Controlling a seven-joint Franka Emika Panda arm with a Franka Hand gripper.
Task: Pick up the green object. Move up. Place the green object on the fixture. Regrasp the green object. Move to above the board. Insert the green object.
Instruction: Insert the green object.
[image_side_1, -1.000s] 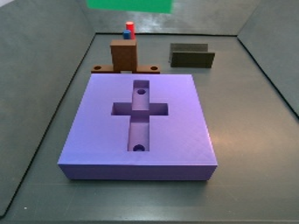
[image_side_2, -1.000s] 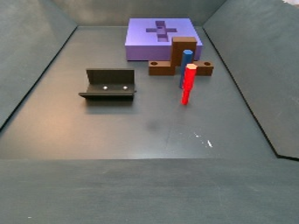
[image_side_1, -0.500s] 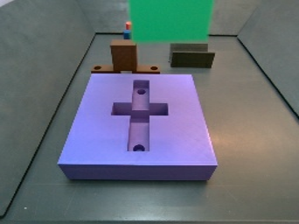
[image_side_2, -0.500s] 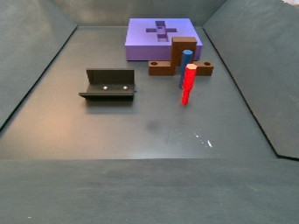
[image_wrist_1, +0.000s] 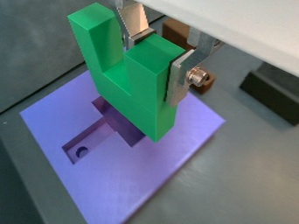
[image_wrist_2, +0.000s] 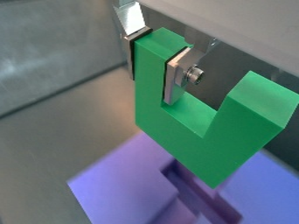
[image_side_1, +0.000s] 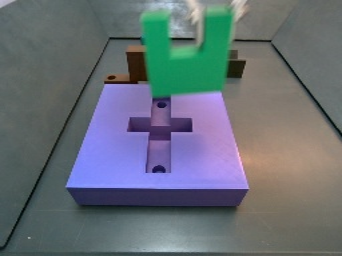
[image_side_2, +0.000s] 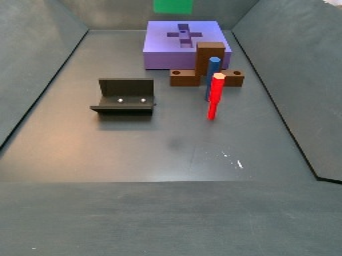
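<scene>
Pincer (image_wrist_1: 158, 54) grips one prong of the green object (image_wrist_1: 126, 74), hanging above the board (image_side_1: 163, 140); regrasp looks done, insertion remains.

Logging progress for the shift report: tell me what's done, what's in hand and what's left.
Done: the green object is off the fixture, clamped by one prong in the gripper.
In hand: the gripper holds it in the air above the board.
Left: insertion; the board's cross-shaped recess is empty.
</scene>
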